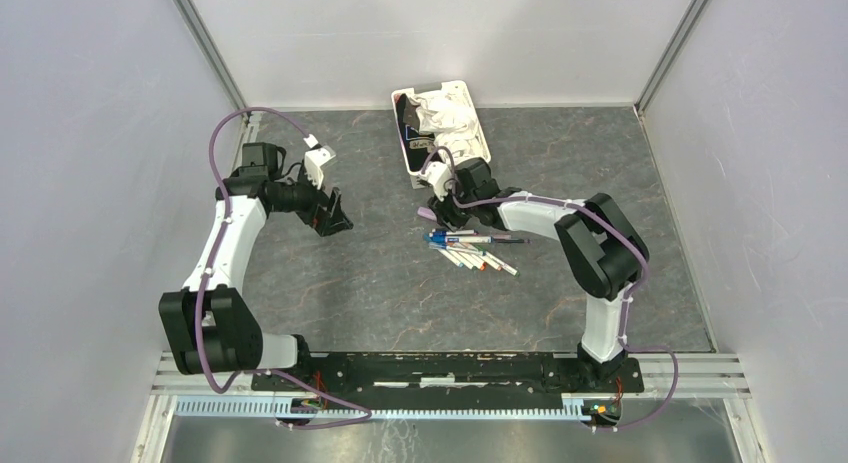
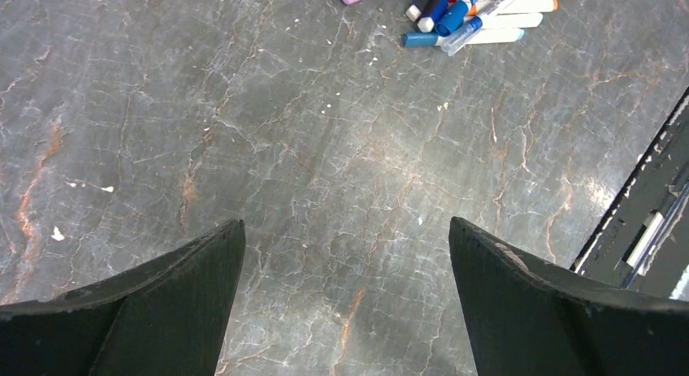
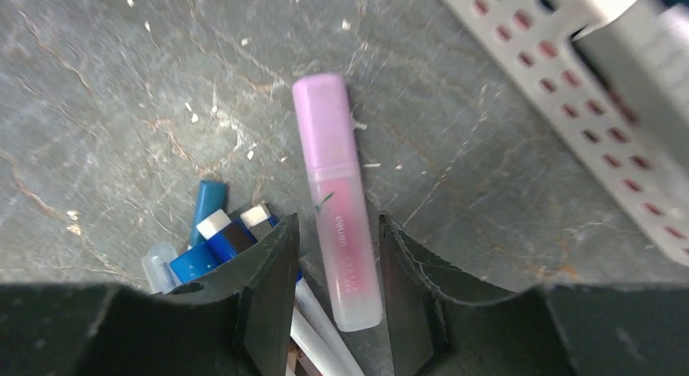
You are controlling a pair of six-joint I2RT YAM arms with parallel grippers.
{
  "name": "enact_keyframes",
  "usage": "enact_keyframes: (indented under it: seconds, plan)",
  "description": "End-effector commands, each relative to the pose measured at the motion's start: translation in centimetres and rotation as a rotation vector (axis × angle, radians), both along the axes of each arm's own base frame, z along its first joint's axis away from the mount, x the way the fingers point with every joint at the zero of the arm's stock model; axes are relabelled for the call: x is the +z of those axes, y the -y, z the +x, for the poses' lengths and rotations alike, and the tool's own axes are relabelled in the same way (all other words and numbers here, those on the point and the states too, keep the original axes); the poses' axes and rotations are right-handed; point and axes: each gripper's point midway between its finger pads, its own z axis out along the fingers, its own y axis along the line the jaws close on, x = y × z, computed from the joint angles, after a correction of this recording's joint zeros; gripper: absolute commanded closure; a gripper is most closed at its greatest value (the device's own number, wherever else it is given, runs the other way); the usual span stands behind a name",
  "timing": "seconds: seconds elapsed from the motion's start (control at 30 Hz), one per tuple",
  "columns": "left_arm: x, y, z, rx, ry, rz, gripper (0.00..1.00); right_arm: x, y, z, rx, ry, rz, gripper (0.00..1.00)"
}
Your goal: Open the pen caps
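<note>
A pile of pens (image 1: 470, 248) with white barrels and coloured caps lies at the table's middle; it also shows at the top of the left wrist view (image 2: 479, 19). Blue caps (image 3: 207, 204) still sit on pens at the pile's end. A thicker pink pen (image 3: 337, 189) lies flat beside the pile, also seen from above (image 1: 428, 214). My right gripper (image 3: 337, 222) is low over it, its jaws narrowly apart on either side of the pink barrel, with a small gap on the left side. My left gripper (image 2: 347, 222) is wide open and empty over bare table, left of the pile (image 1: 335, 218).
A white slotted basket (image 1: 447, 87) holding white crumpled material stands at the back, just behind the right gripper; its wall shows in the right wrist view (image 3: 569, 92). Grey walls enclose the table. The arms' black base rail (image 2: 650, 230) runs along the near edge.
</note>
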Motion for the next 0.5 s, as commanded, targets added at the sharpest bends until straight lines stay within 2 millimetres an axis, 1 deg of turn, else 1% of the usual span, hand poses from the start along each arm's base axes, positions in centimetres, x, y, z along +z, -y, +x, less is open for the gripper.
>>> enact_keyframes:
  seconds: [0.0,0.17,0.23,0.27,0.37,0.4,0.47]
  plan:
    - [2.0,0.7,-0.5,-0.058,0.072,-0.020,0.00,-1.3,-0.2,0.2,0.007,-0.020,-0.036,0.55]
    - [2.2,1.1,-0.7,-0.072,0.070,-0.046,0.00,-2.0,-0.2,0.4,0.002,-0.026,-0.042,0.59]
    - [2.3,1.3,-0.7,-0.079,0.071,-0.059,0.00,-2.1,-0.3,0.3,0.007,-0.030,-0.042,0.62]
    - [2.4,1.4,-0.7,-0.082,0.070,-0.065,0.00,-2.1,-0.3,0.3,0.009,-0.033,-0.040,0.64]
    - [2.5,1.8,-0.9,-0.097,0.068,-0.087,0.00,-2.0,-0.6,-0.1,0.032,-0.045,-0.028,0.76]
    - [2.5,1.8,-0.9,-0.100,0.069,-0.091,0.00,-1.9,-0.7,-0.2,0.036,-0.047,-0.025,0.78]
    - [2.4,2.1,-1.0,-0.108,0.071,-0.091,0.00,-1.4,-0.9,-0.3,0.046,-0.048,-0.011,0.85]
